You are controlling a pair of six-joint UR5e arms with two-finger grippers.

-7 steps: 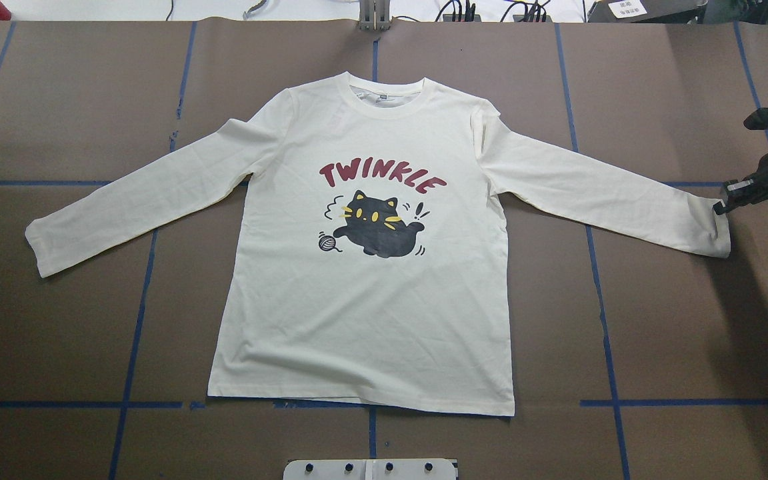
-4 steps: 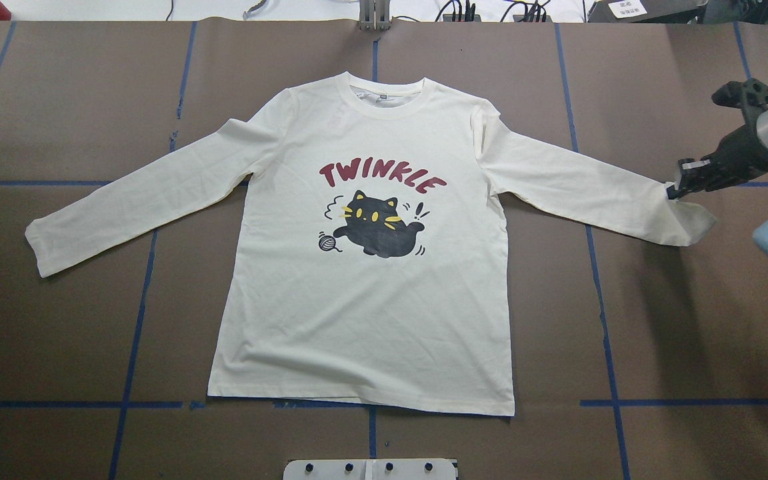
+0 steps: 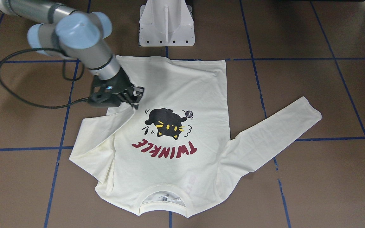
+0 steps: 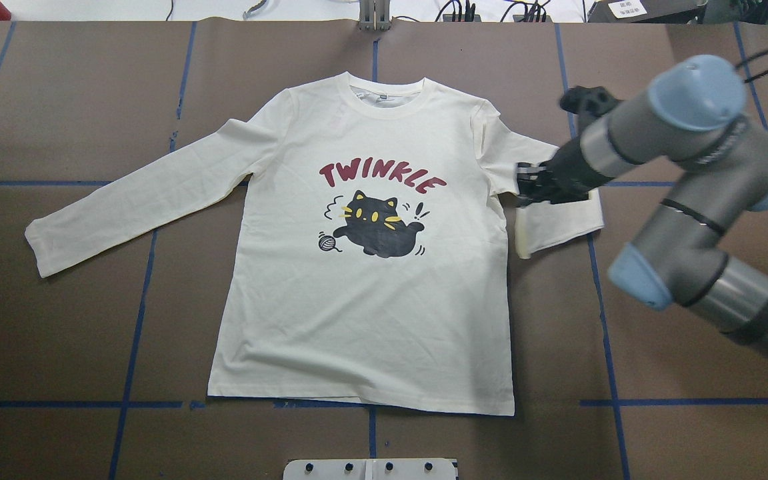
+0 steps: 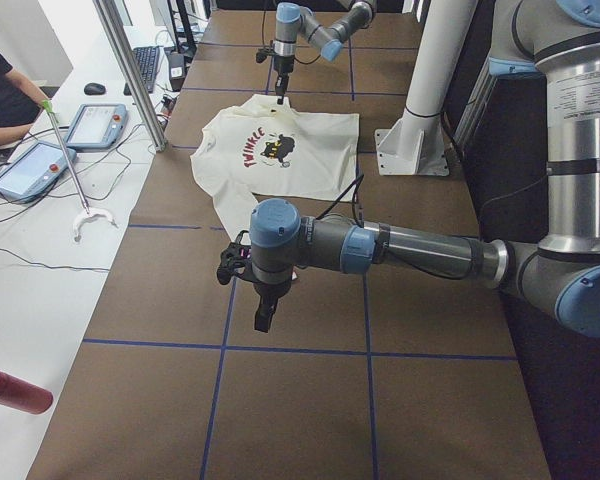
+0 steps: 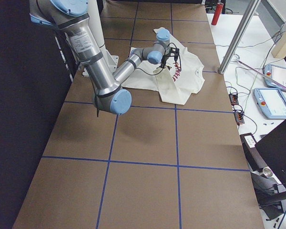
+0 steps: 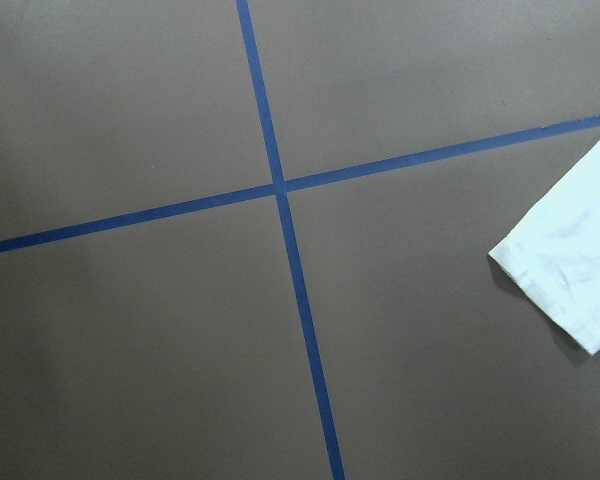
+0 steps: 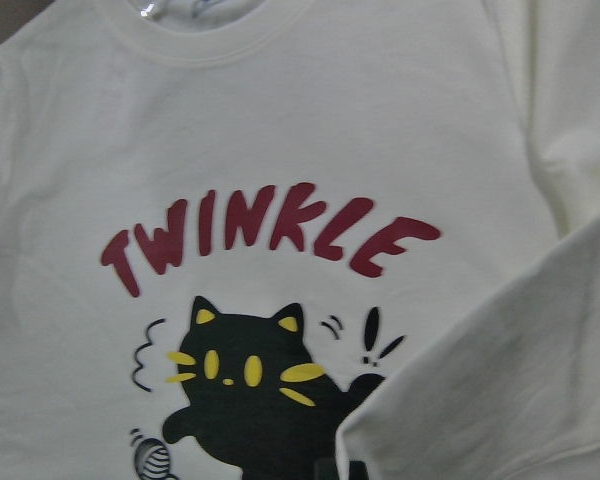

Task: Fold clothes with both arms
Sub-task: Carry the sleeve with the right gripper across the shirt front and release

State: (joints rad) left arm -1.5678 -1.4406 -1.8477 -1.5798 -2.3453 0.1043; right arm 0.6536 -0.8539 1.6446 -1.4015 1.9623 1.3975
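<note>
On the brown table point(image 4: 57, 333), at nine o'clock in the overhead view, the left sleeve point(image 4: 131, 200) of the cream T-shirt point(image 4: 357, 333) lies stretched out flat, its cuff toward eight o'clock. Beyond that cuff, seen only from the table's left end, the left gripper point(image 5: 263, 322) hangs over bare table. Whether its jaws are apart or together I cannot tell. At centre the shirt's body lies face up, collar at twelve o'clock, with the cat print point(image 4: 374, 233) under the red lettering point(image 4: 382, 176). At three o'clock the right gripper point(image 4: 524, 187) is clamped on the cuff end of the right sleeve point(image 4: 557, 223). That sleeve is doubled back toward the body, the cuff near the body's side edge.
</note>
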